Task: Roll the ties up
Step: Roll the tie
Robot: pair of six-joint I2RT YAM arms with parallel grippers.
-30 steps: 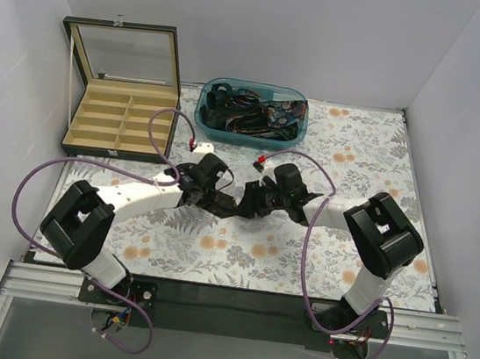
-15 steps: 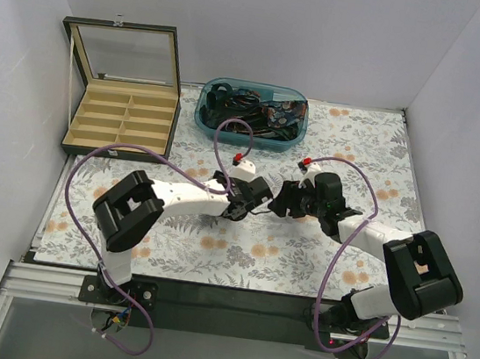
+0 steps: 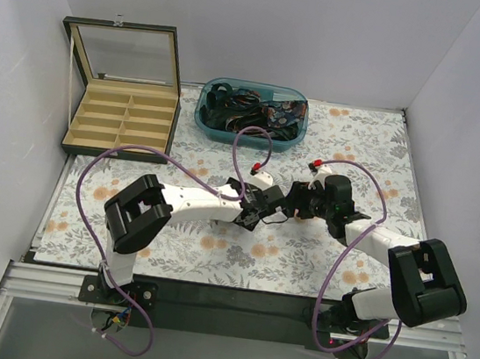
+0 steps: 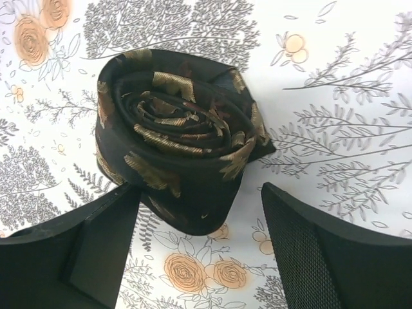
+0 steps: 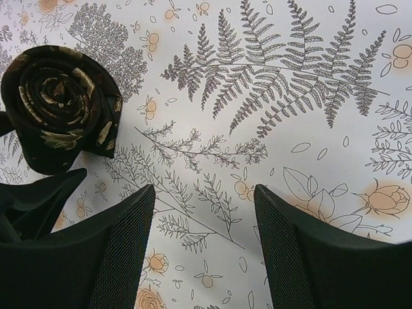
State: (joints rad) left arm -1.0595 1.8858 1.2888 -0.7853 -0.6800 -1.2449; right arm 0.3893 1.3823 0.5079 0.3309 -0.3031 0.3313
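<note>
One tie is rolled into a tight coil and lies flat on the flowered cloth. It is black with gold-brown leaf patterning. In the left wrist view my left gripper is open, and the coil lies just ahead of it with its near edge between the fingertips. In the right wrist view the same coil lies at the upper left, and my right gripper is open and empty over bare cloth to its right. In the top view both grippers, left and right, meet mid-table and hide the coil.
A teal bin holding several loose ties stands at the back centre. An open compartment box with its glass lid up stands at the back left. Purple cables loop over both arms. White walls close in the sides.
Both grippers have shifted to the right across the cloth. The left arm has stretched out further and the right arm has drawn back towards the right.
</note>
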